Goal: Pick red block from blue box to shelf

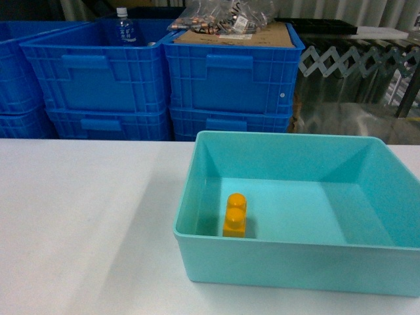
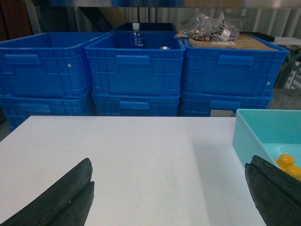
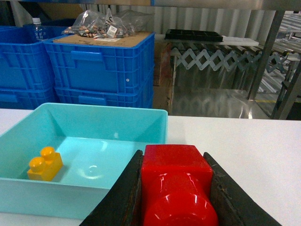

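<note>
— What sort of place is this?

— A warehouse or storeroom, by the look of it. Bright blue ribbed plastic crates (image 1: pixel 230 79) stand stacked in rows behind a plain white worktable (image 1: pixel 79 216).

— Anything else?

— Clear plastic bags of small parts (image 3: pixel 101 26) lie on a cardboard sheet atop one crate, a folding scissor-lattice conveyor (image 3: pixel 221 59) stretches behind, and corrugated metal walling (image 3: pixel 207 19) closes the back.
</note>
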Controlling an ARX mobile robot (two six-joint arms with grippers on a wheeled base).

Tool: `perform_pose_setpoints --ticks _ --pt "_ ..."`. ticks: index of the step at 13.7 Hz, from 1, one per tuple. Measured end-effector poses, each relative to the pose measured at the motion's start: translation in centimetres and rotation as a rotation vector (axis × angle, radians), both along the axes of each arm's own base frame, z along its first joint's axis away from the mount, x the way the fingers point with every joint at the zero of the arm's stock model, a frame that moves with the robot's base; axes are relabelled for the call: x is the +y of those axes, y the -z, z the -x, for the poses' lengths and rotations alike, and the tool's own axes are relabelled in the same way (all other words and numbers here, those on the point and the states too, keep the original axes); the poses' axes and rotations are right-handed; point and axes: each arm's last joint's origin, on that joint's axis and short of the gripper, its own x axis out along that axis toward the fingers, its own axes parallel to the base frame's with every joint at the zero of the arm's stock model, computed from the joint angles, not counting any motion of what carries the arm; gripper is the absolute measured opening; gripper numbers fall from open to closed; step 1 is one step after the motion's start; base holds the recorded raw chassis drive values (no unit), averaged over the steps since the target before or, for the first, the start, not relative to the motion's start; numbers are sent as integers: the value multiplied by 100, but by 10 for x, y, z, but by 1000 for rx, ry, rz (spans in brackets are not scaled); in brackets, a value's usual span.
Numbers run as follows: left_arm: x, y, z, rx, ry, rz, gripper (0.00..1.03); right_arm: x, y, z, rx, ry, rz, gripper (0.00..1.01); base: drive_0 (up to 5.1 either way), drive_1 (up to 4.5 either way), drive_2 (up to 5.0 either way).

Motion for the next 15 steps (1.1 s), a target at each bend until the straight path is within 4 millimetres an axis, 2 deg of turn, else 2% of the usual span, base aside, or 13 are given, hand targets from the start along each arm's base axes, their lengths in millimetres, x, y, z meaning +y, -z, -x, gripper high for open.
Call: perform_pose_setpoints --ticks 5,8,15 --pt "0 0 0 0 0 0 98 0 0 0 0 0 0 28 0 0 0" --pt "0 0 0 -1 0 0 98 0 0 0 -3 0 0 28 0 -342 342" --pt "0 0 0 1 -2 0 98 0 0 0 -1 0 0 28 -125 -125 -125"
